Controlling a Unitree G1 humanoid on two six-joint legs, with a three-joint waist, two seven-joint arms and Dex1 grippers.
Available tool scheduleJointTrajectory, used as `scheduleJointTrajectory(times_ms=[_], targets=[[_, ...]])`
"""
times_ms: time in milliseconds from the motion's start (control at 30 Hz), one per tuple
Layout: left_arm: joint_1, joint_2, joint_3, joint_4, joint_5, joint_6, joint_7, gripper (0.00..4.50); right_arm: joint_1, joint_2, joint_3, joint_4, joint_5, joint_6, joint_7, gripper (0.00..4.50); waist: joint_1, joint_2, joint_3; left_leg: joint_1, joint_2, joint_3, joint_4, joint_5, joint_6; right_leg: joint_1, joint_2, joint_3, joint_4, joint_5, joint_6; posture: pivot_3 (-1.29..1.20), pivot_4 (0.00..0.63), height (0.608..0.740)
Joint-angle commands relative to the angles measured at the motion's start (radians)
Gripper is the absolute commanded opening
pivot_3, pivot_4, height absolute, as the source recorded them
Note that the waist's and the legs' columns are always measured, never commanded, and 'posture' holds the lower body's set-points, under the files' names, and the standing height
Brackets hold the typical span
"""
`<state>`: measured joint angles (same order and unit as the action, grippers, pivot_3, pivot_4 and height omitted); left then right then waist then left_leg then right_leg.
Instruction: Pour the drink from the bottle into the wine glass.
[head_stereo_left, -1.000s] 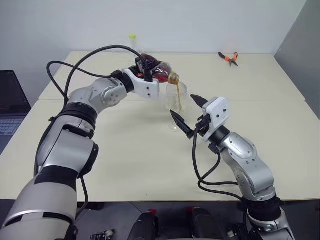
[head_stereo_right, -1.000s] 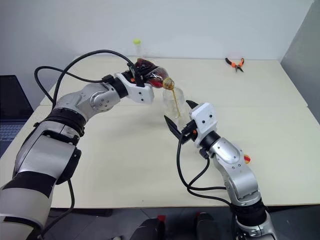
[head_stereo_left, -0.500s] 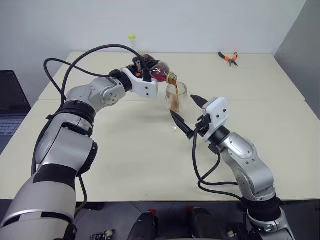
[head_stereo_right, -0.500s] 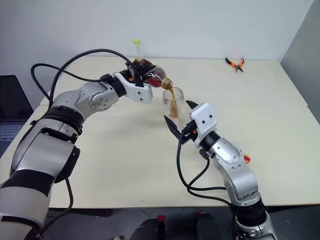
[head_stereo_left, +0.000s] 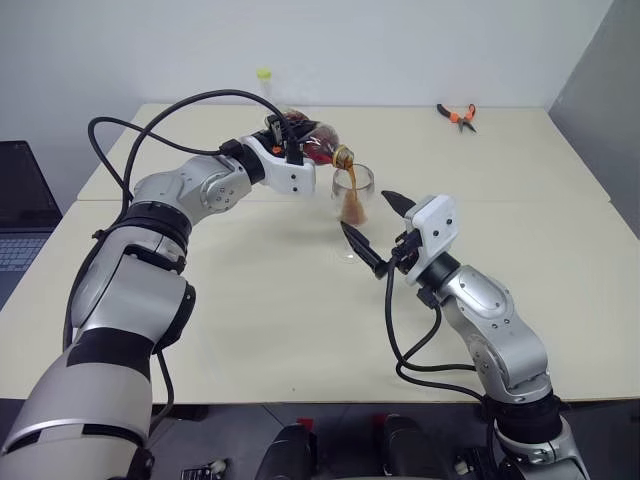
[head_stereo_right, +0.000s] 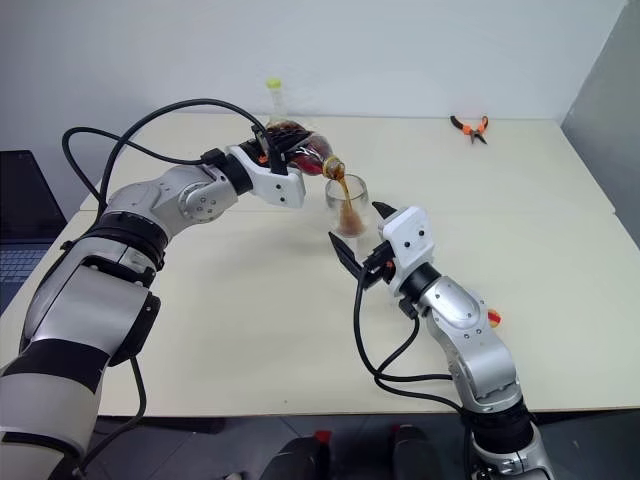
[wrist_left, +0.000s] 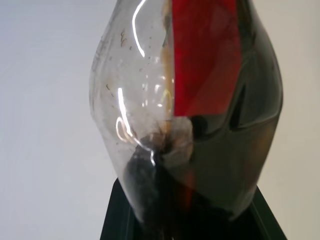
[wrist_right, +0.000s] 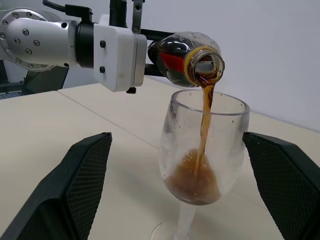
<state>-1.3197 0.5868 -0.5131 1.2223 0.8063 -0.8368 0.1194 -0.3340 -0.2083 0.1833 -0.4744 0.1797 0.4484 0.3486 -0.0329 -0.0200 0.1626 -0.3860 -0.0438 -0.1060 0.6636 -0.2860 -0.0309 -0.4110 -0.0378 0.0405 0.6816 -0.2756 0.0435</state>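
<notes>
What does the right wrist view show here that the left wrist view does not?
Right wrist view: the wine glass upright on the table, a stream of drink falling from the bottle's uncapped mouth and pooling in the bowl, and the right gripper open with a finger on either side of the glass, not touching it. Left wrist view: the red label up close, and the left gripper shut on the bottle's body. Both: the tipped bottle, partly full of dark liquid.
</notes>
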Motion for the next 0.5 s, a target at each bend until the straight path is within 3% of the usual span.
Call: scheduleJointTrajectory(times_ms=[33, 500], targets=[[-0.054, 0.019, 0.007, -0.01, -0.007, 0.0, 0.026, 0.69, -0.004, 0.005, -0.002, -0.025, 0.007, -0.009, 0.004, 4.5, 0.0, 0.0, 0.0, 0.0, 0.0, 0.0, 0.0, 0.0, 0.0, 0.0, 0.0, 0.0, 0.0, 0.0, 0.0, 0.0, 0.15, 0.74], [-0.061, 0.025, 0.004, -0.002, -0.002, 0.008, 0.029, 0.68, 0.0, 0.004, -0.001, -0.025, 0.008, -0.008, 0.005, 4.5, 0.0, 0.0, 0.0, 0.0, 0.0, 0.0, 0.0, 0.0, 0.0, 0.0, 0.0, 0.0, 0.0, 0.0, 0.0, 0.0, 0.15, 0.74]])
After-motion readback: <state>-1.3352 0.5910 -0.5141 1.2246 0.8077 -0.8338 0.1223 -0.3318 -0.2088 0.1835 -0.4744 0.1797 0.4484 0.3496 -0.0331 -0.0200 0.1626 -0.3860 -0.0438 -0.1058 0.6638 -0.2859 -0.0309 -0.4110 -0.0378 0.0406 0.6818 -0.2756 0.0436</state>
